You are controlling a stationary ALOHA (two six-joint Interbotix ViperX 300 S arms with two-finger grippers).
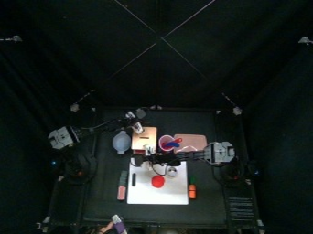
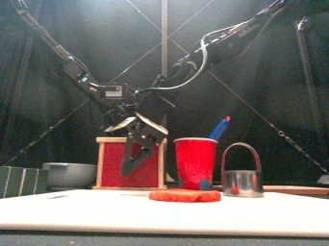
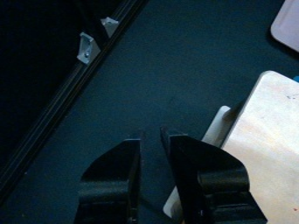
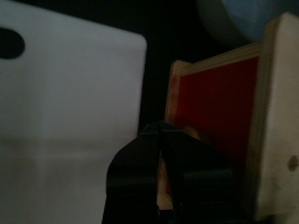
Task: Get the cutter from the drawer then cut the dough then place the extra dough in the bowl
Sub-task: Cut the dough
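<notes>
Right hand (image 4: 159, 131) sits at the box's (image 2: 113, 168) red drawer front (image 4: 216, 96), behind and left of the dough (image 2: 184, 195), jaws drawn close with only a sliver between them and nothing gripped. Left hand (image 3: 162, 136) hangs farther back from the dough, jaws part open and empty. And look, the cutter (image 2: 241, 178) is out: it stands upright on the board (image 2: 77, 211), just right of the dough, apart from it, wire handle arched over the top. That's the piece to take now. It reads as light, thin, stiff metal with a slick round wall, so a pinch on the rim could skid or tip it. The handle's crown looks like the best hold, though the ring may swing under it. The dough looks soft and flat, likely to cling and stretch when lifted. The bowl (image 2: 71, 173) waits behind and left of the dough.
</notes>
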